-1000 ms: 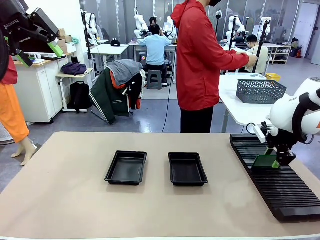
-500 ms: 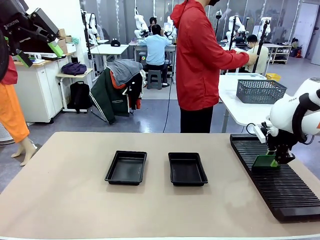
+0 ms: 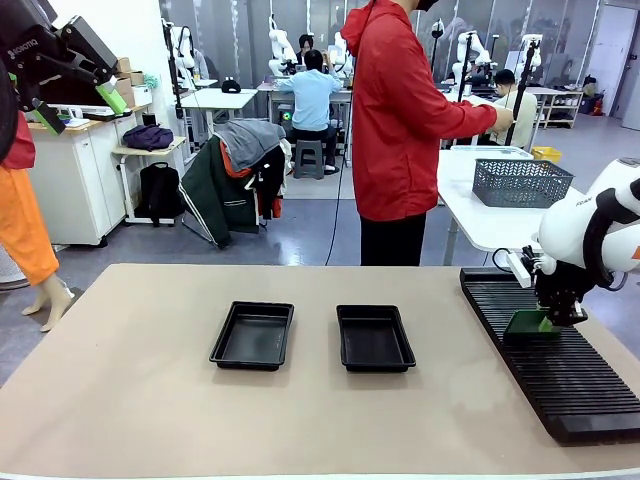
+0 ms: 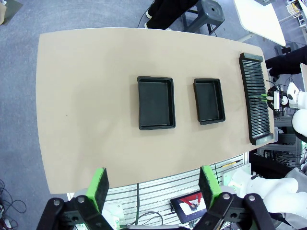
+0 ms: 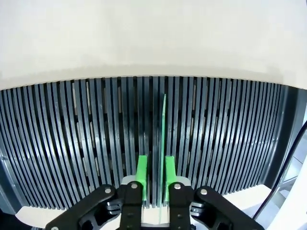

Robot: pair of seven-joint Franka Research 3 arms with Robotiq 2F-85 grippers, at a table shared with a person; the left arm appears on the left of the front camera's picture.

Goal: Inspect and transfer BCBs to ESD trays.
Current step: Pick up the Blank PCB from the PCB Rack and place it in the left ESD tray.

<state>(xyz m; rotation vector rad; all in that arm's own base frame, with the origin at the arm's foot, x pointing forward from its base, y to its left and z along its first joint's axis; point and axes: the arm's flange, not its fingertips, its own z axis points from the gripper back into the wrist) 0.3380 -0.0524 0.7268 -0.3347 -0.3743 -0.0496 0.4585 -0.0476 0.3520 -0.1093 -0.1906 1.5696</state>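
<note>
The left arm is held raised high at the left side, with the left gripper [image 4: 152, 189] pointed downward and its jaws spread wide. The right arm is bent over at the right side, the right gripper [image 5: 156, 173] lowered, its green pads [image 5: 142, 170] set close together; a full clamp cannot be confirmed

The right arm [image 3: 600, 235] is built of glossy white rounded shells with black bands at the joints and a thin black cable by the wrist. Its right gripper [image 5: 156, 163] is black, with silver screws on the knuckles and slim bright-green pads [image 5: 142, 171]. The left gripper [image 4: 153, 175] is likewise black with green pads and bears white ROBOTIQ lettering, and the person [image 3: 400, 120] wears a long-sleeved red hooded jacket and black trousers.
</note>
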